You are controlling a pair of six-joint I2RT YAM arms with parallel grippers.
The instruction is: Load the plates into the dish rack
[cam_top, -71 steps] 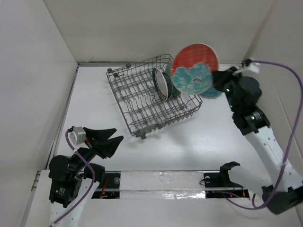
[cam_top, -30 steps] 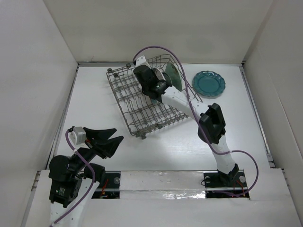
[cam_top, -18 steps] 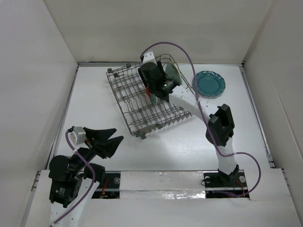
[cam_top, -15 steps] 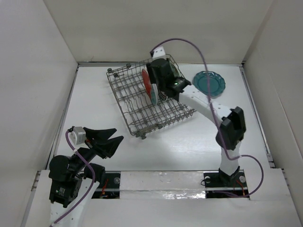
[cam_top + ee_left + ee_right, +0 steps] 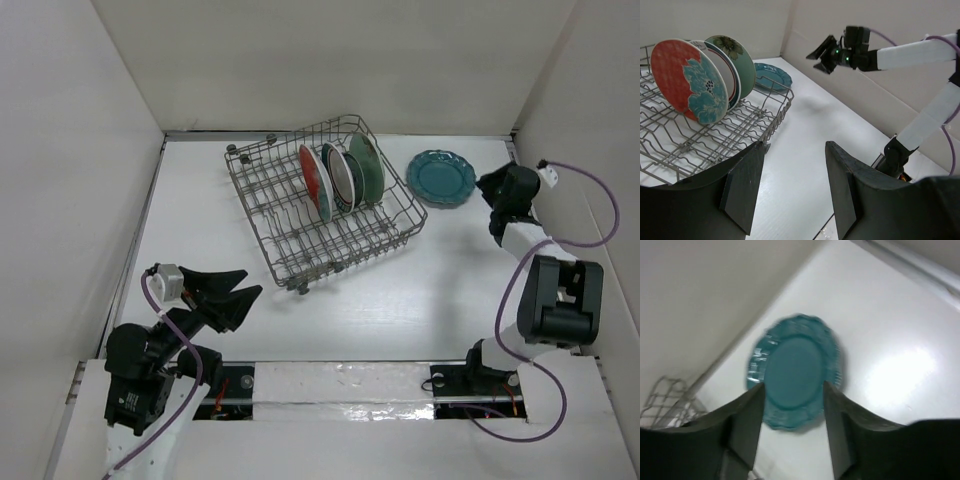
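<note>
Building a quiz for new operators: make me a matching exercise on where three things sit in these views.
1. floral plate
2. scalloped teal plate
3. left gripper

a. lying flat on the table, right of the rack
b. open and empty, at the near left
c. standing on edge in the dish rack

Pairs: 1-c, 2-a, 3-b

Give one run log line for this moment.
rack: plates upright | teal plate: flat, beside rack | right fingers: open, facing it | left fingers: open
</note>
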